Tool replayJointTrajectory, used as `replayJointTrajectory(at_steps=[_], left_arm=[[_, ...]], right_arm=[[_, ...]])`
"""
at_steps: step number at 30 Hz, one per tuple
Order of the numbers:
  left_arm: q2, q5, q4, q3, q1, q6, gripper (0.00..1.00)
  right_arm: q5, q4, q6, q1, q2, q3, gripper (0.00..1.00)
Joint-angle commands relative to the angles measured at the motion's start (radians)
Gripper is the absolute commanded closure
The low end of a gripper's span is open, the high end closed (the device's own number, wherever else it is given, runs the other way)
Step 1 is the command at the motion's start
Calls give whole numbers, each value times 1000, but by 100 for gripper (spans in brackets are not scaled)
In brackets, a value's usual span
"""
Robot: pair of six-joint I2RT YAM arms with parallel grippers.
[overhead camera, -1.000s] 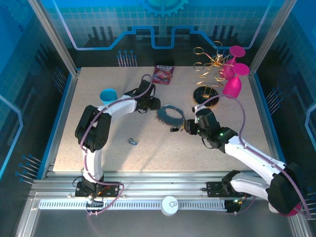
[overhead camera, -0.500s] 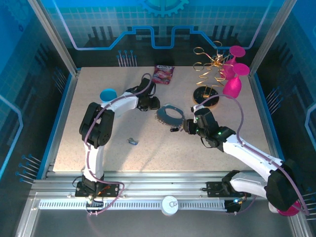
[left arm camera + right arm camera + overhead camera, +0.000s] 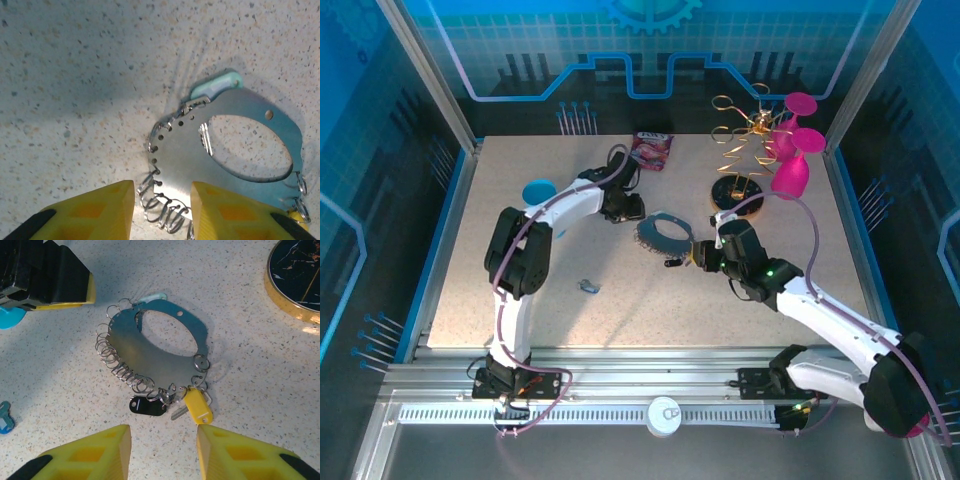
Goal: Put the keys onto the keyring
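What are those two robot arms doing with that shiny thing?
They are putting keys on a flat metal keyring lying on the table. The left gripper hovers open over its little rings. The right gripper hovers open over the black key and yellow key, which seem hooked on. A blue key lies loose on the table.

keyring between left gripper and right gripper | loose key apart (nearer bases)
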Motion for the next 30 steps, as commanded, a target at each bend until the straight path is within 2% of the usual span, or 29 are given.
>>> replayJointTrajectory(at_steps=[1, 20, 30], left_arm=[[16, -9, -39, -28, -19, -53, 64], [58, -47, -10, -60, -27, -157, 67], [78, -24, 13, -52, -27, -146, 74]], right_arm=[[8, -11, 16, -11, -13, -16, 60], [9, -28, 26, -11, -31, -26, 62], [5, -27, 28, -11, -22, -26, 63]])
